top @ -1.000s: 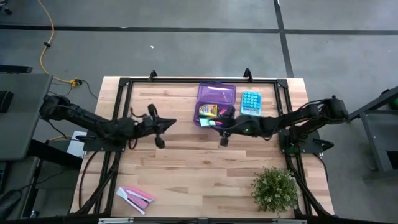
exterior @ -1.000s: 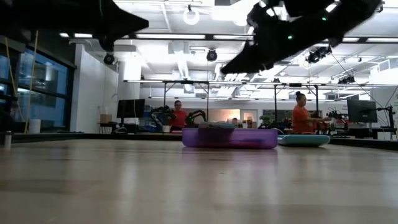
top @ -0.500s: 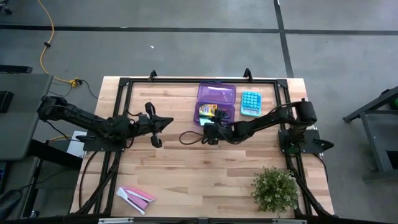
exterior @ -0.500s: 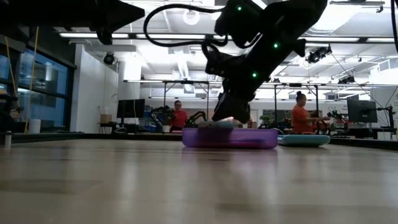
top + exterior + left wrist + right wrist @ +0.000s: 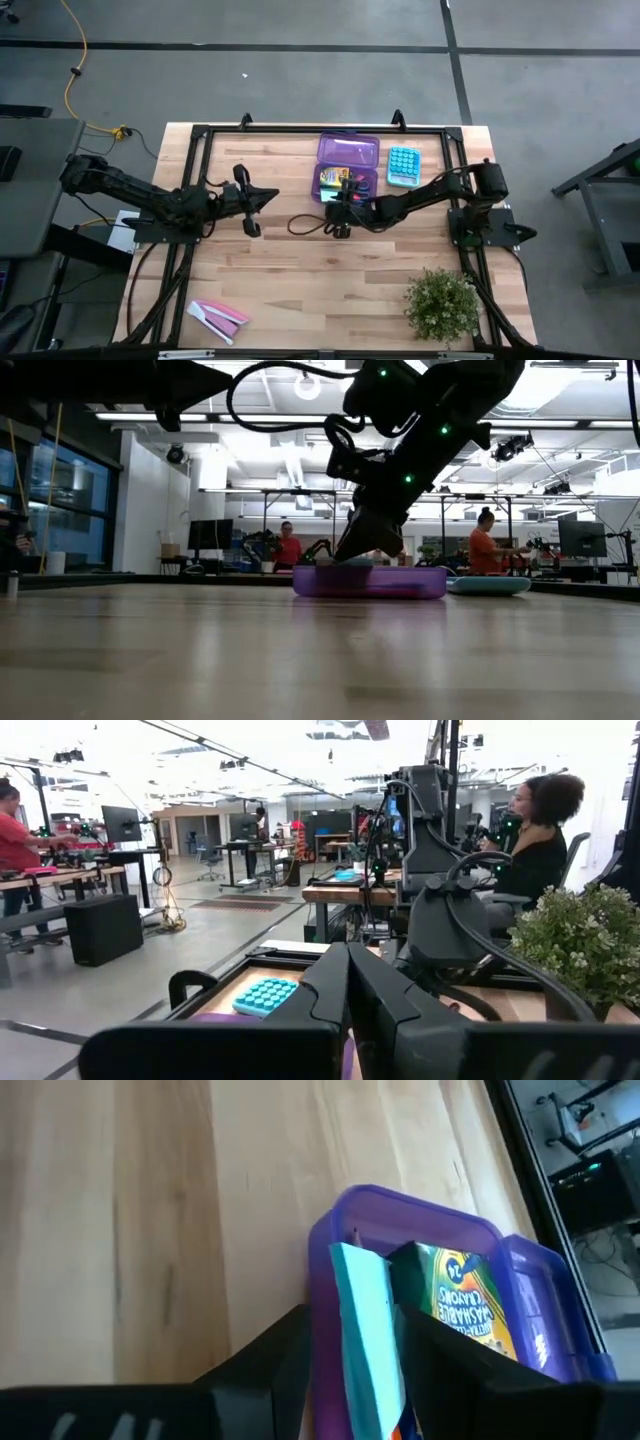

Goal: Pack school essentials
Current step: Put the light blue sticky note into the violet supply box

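Observation:
An open purple pencil box (image 5: 348, 168) lies at the table's far middle, its lid flipped toward the far edge. The yellow crayon box (image 5: 460, 1305) and some pens lie in its tray. My right gripper (image 5: 341, 205) hangs low at the tray's near-left corner (image 5: 355, 548), part open around a flat green sticky-note pad (image 5: 365, 1320). My left gripper (image 5: 272, 194) hovers shut over the table left of the box, touching nothing. Scissors and eraser cannot be made out. My right gripper has the green sticky-note pad between its two open fingers (image 5: 290, 1350), one by each flat face, the pad standing on edge. The fingers slant down from the table's near side. The pad's free end (image 5: 350, 1260) reaches to the tray's corner wall beside the crayon box.
A light-blue buttoned pad (image 5: 403, 165) lies right of the box. A potted plant (image 5: 442, 303) stands at the near right. Pink and white flat pieces (image 5: 218, 316) lie at the near left. People work at benches in the room beyond.
My right gripper has come down to the box's near-left corner, then edged slightly toward the box. It has stayed part open. My left arm has barely moved.

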{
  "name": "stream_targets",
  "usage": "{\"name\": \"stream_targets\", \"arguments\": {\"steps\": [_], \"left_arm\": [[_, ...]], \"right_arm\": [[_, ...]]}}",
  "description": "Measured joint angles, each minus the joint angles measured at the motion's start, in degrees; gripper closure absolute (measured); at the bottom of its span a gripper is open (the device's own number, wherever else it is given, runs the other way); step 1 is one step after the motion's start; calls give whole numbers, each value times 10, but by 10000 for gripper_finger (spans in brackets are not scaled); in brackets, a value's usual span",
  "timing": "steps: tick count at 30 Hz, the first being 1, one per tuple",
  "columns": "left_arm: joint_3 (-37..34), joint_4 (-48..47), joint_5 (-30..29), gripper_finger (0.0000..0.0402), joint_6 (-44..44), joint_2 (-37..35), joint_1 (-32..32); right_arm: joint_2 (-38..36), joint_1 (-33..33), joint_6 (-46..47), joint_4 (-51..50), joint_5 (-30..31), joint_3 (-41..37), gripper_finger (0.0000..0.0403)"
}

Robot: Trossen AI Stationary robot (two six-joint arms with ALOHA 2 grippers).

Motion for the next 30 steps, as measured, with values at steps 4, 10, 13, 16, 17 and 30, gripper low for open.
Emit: {"name": "stream_targets", "arguments": {"steps": [4, 10, 13, 16, 17, 30], "left_arm": [[0, 0, 0, 402, 0, 0, 0], [0, 0, 0, 402, 0, 0, 0], [0, 0, -1, 402, -3, 0, 0], [0, 0, -2, 402, -4, 0, 0], [0, -1, -2, 402, -4, 0, 0], [0, -2, -2, 402, -5, 0, 0]], "right_arm": [[0, -9, 14, 1, -15, 0, 263], [10, -15, 15, 4, -59, 0, 263], [21, -15, 11, 8, -40, 1, 263], [22, -15, 10, 8, -31, 0, 263], [22, -16, 9, 14, -30, 0, 263], [19, -19, 14, 13, -16, 0, 282]]}}
